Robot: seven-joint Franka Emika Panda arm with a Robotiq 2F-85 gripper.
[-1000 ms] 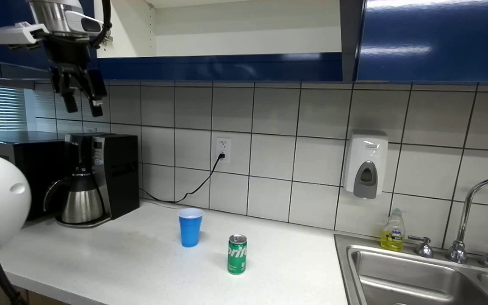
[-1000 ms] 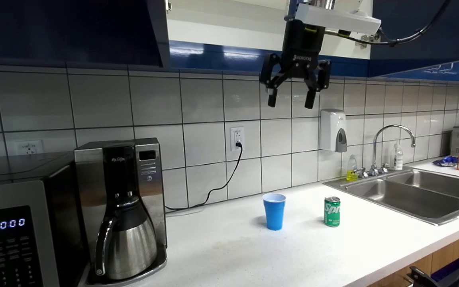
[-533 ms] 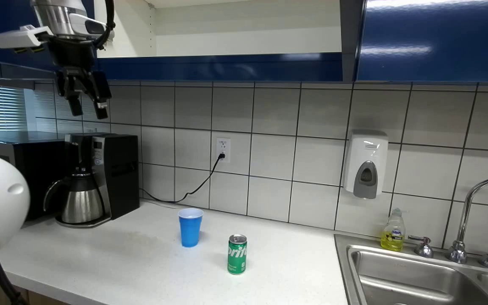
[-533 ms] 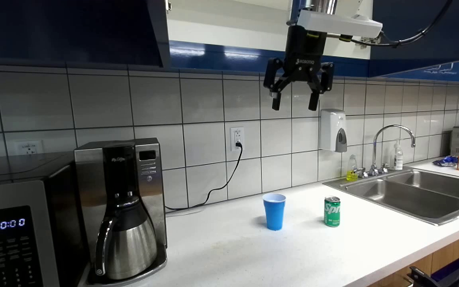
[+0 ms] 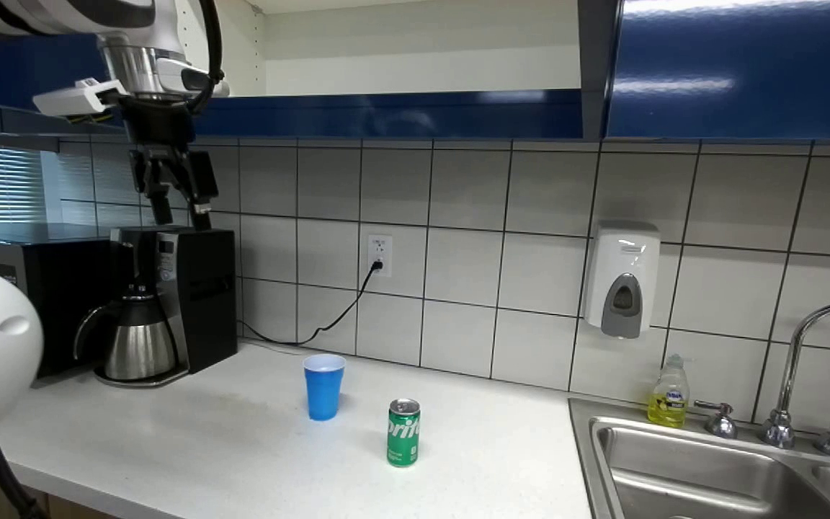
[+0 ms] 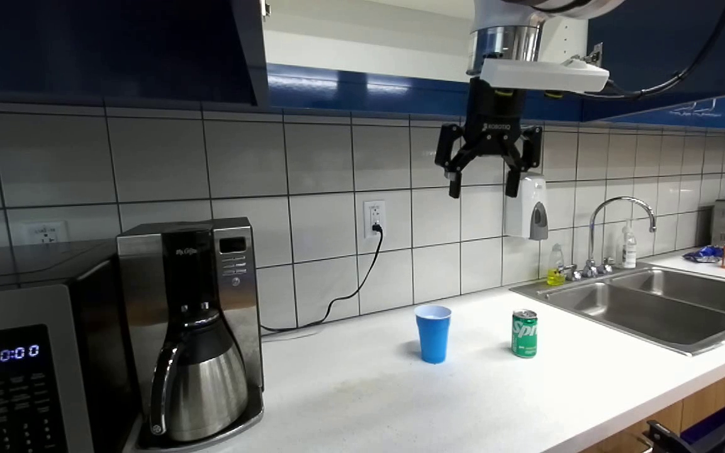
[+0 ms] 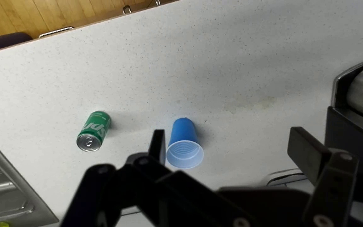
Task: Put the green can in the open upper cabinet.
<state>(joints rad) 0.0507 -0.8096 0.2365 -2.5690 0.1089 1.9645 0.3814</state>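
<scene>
Wrist view: fingers (image 7: 306, 149) were spread, holding nothing; blue cup (image 7: 183, 130) stood mid-frame, green can (image 7: 95, 127) on counter (image 7: 232, 56), left of centre. Risk looked like a low, offset reach clipping the cup into the can. Open upper cabinet (image 5: 422, 58) was cut off at top in both exterior views, arm (image 6: 506, 44) hiding part.

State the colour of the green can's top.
Silver top on the green can; clearest in the wrist view.

White-lettered green can (image 7: 95, 125), blue cup (image 7: 183, 130), black tool (image 6: 484, 185), speckled white counter (image 7: 216, 53).
</scene>
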